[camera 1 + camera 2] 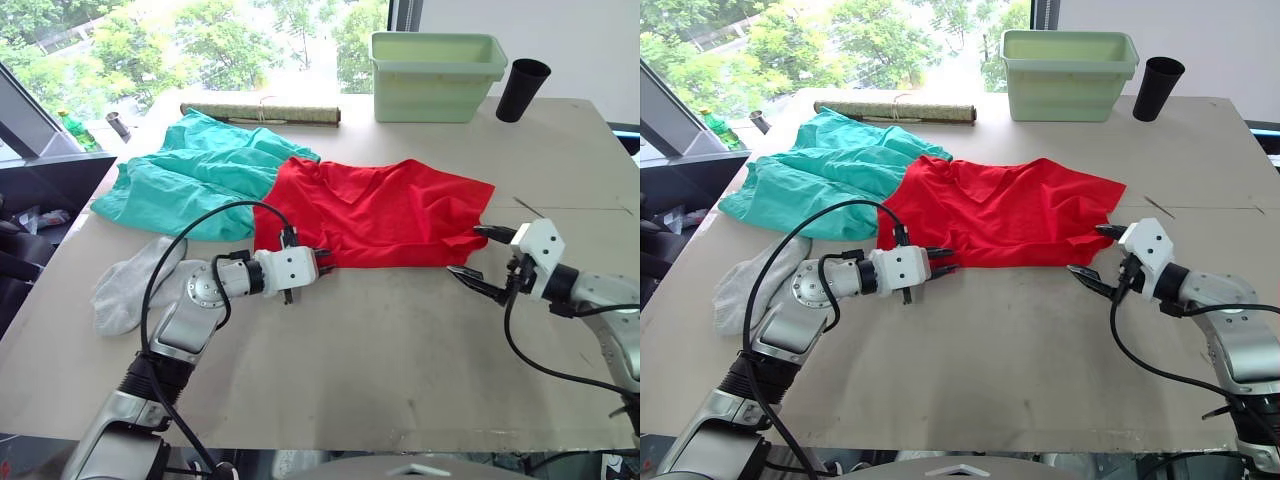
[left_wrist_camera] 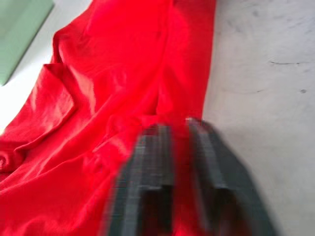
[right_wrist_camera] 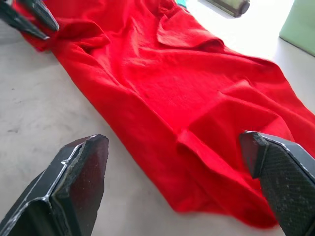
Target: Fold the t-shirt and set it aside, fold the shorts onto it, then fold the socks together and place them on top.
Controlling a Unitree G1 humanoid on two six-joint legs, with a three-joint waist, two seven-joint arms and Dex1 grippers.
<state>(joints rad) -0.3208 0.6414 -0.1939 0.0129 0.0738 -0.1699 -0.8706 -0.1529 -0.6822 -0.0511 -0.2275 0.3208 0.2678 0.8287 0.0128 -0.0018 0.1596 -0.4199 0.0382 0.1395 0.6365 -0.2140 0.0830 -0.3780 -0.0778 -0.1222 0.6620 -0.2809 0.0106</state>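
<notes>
Left gripper (image 1: 322,260) pinches the near hem of the thin, rumpled bright red V-neck t-shirt (image 1: 380,210); right gripper (image 1: 483,258) gapes wide beside its opposite corner, well away from the pale green plastic tub (image 1: 436,62).

Daylight came from the window (image 1: 200,40) behind the bench (image 1: 400,350), bright and soft, washing the far bench edge nearly white. Shadows under the arms were faint. In the left wrist view the fingers (image 2: 147,187) were blurred; the shirt (image 2: 123,73) beyond them looked soft.
</notes>
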